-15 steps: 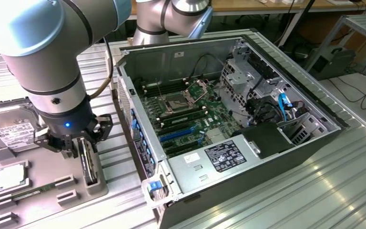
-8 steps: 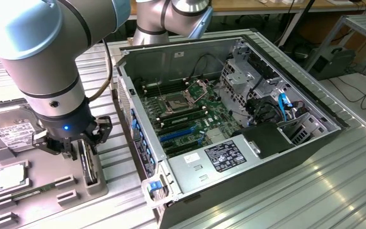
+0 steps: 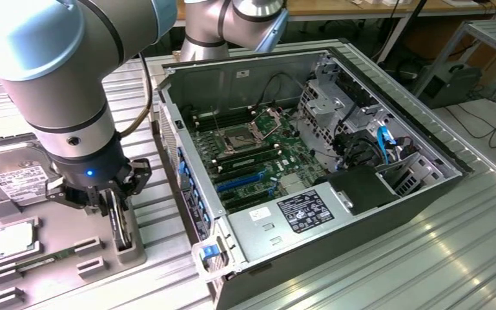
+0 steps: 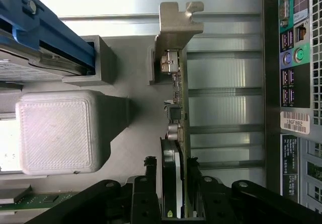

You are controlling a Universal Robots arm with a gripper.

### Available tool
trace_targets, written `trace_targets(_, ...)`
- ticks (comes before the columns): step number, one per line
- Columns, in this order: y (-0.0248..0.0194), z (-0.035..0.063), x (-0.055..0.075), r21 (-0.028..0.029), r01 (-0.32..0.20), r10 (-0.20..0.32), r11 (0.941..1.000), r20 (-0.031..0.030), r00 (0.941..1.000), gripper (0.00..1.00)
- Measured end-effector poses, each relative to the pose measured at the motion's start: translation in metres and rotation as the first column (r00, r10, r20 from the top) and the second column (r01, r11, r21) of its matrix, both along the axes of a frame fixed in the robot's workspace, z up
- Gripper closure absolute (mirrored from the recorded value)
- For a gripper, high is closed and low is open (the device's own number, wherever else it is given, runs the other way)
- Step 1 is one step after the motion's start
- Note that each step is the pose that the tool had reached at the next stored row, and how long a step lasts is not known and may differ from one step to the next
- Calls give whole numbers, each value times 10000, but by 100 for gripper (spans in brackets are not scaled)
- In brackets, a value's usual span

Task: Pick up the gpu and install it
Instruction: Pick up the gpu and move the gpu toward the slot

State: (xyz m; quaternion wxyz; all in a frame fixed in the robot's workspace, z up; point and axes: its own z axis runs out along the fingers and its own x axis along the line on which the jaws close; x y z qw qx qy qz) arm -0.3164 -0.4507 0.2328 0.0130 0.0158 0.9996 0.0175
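The gpu (image 3: pixel 124 230) stands on edge in a slot of the grey holder tray (image 3: pixel 67 271) at the exterior view's left, beside the open computer case (image 3: pixel 420 194). Seen from the wrist, the gpu (image 4: pixel 179 108) is edge-on, and its silvery end bracket (image 4: pixel 176 27) is at the end far from the fingers. My gripper (image 3: pixel 114 213) hangs straight down over the card. The gripper (image 4: pixel 174 199) has its black fingers (image 4: pixel 150 189) on either side of the card's dark cooler. The card still sits in the holder.
On the tray lie a silver hard drive (image 3: pixel 15 177), a processor (image 3: pixel 15 237) and a green memory stick (image 3: pixel 33 263). Inside the case lies the motherboard (image 3: pixel 248 145) with blue card slots (image 3: pixel 239 184). The case's rear port panel (image 4: pixel 294 58) runs close beside the card.
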Motion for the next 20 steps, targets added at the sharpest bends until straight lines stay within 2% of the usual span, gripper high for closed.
trace_targets(3,0,1,0,-1,-1,1,10000,-1,10000,65)
trace_targets(4,0,0,0,-1,0,0,10000,0,10000,72)
trace_targets(15,0,10,0,0,0,0,10000,-3,10000,72)
trace_targets(20,0,201,0,0,0,0,10000,-4,10000,72)
